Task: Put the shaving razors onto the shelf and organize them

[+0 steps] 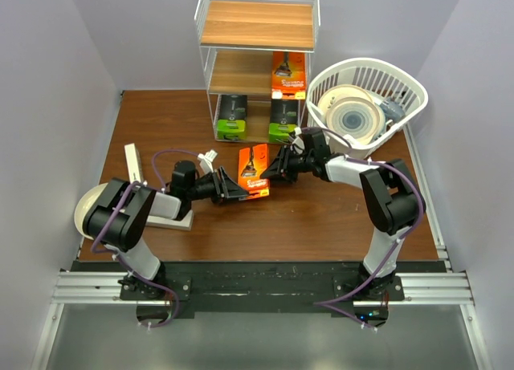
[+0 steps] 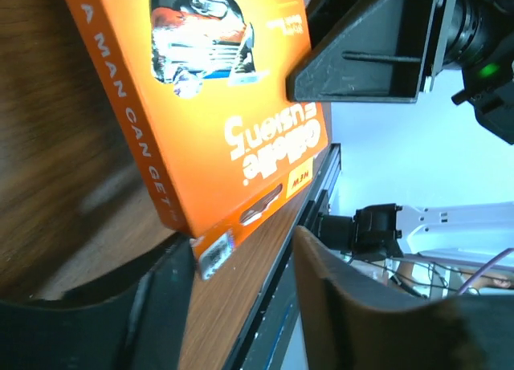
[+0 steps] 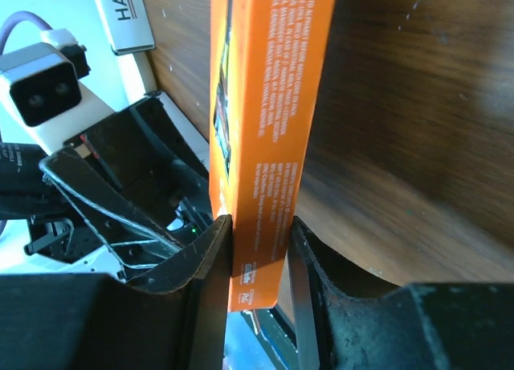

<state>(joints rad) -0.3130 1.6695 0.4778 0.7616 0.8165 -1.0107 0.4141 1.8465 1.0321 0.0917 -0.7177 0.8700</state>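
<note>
An orange razor card [image 1: 253,171] is held tilted above the table's middle, between my two grippers. My right gripper [image 1: 279,165] is shut on its right end; in the right wrist view both jaws press the card's [image 3: 269,105] broad faces. My left gripper [image 1: 234,188] is open at the card's left end; in the left wrist view the card's [image 2: 209,129] corner lies beside one finger [image 2: 165,290], not gripped. The shelf [image 1: 257,25] holds another orange card [image 1: 288,73] on its middle board and two black boxes [image 1: 231,117] [image 1: 282,119] at the bottom. Two white boxes [image 1: 132,163] [image 1: 173,220] lie at the left.
A white slotted basket [image 1: 405,85] with cream plates stands right of the shelf, close behind my right arm. A cream plate [image 1: 84,211] lies at the table's left edge under my left arm. Grey walls close in on three sides.
</note>
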